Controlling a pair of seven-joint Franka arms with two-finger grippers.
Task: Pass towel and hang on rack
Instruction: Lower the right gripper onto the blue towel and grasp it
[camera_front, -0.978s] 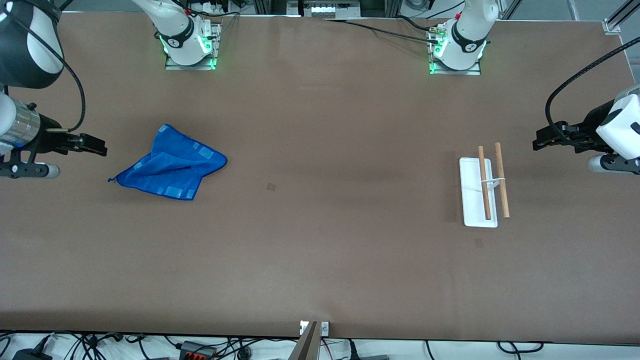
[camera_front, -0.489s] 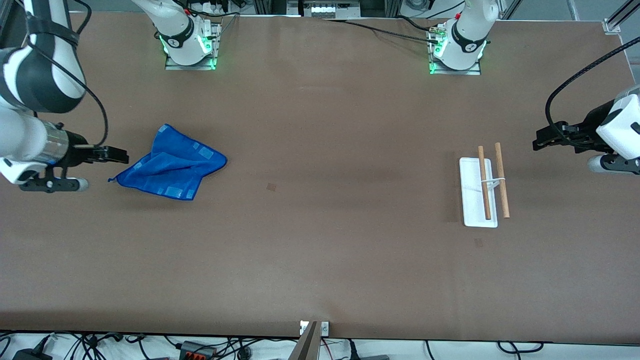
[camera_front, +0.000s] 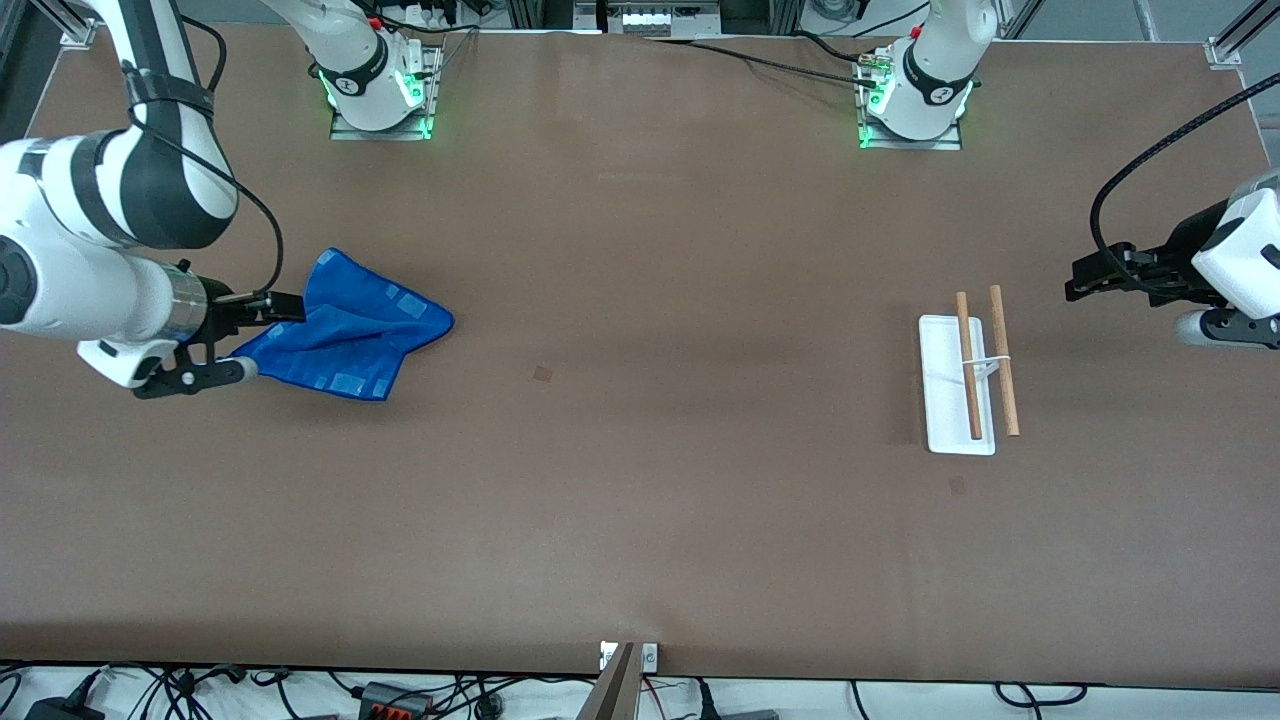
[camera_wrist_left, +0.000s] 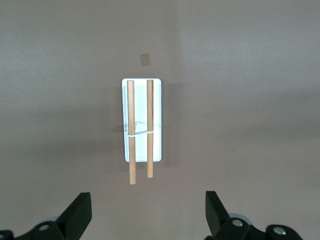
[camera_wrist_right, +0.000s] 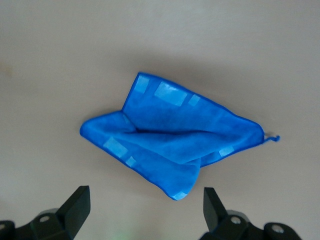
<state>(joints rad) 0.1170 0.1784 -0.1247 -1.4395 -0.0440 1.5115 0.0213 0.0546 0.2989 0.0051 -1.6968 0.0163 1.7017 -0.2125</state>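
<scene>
The bright blue towel (camera_front: 350, 330) lies crumpled on the brown table toward the right arm's end; it also shows in the right wrist view (camera_wrist_right: 170, 135). My right gripper (camera_front: 285, 305) is open and empty over the towel's edge nearest the right arm's end, its jaws spread wide in the right wrist view (camera_wrist_right: 145, 196). The rack (camera_front: 965, 385), a white base with two wooden rods, stands toward the left arm's end and shows in the left wrist view (camera_wrist_left: 142, 125). My left gripper (camera_front: 1075, 280) is open and empty beside the rack, waiting (camera_wrist_left: 147, 199).
The arm bases (camera_front: 380, 95) stand along the table edge farthest from the front camera. Small brown marks (camera_front: 542, 373) lie on the table top. Cables hang past the table edge nearest the front camera.
My right gripper has moved toward the towel and now reaches its edge. The towel, rack and left arm have not moved.
</scene>
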